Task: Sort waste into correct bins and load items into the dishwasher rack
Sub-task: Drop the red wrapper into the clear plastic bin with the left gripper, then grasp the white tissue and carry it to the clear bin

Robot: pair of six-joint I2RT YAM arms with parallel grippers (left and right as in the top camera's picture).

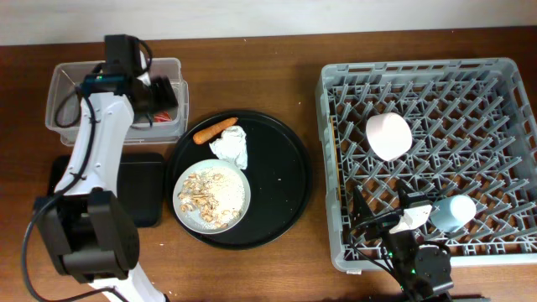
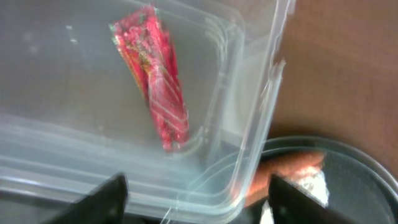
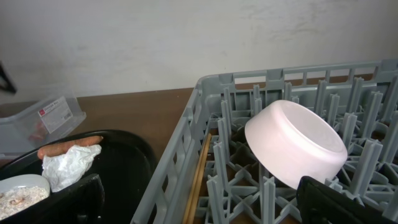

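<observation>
The red snack wrapper (image 2: pixel 155 81) lies inside the clear tub (image 2: pixel 261 124), also seen from overhead (image 1: pixel 162 116). My left gripper (image 2: pixel 196 205) is open and empty above the tub's corner (image 1: pixel 159 94). The orange carrot piece (image 1: pixel 215 130) and the crumpled white napkin (image 1: pixel 231 147) lie on the round black tray (image 1: pixel 285 184). The plate (image 1: pixel 211 195) holds the rice scraps. The white bowl (image 1: pixel 388 136) and the light-blue cup (image 1: pixel 453 211) sit in the grey rack (image 1: pixel 336 168). My right gripper (image 3: pixel 205 205) is open and empty over the rack's front left (image 1: pixel 403 225).
The shallow black rectangular tray (image 1: pixel 143 189) lies left of the round tray, under my left arm. In the right wrist view the bowl (image 3: pixel 295 143) rests upside down on the pegs, and the rack wall (image 3: pixel 186 143) stands between my fingers and the round tray.
</observation>
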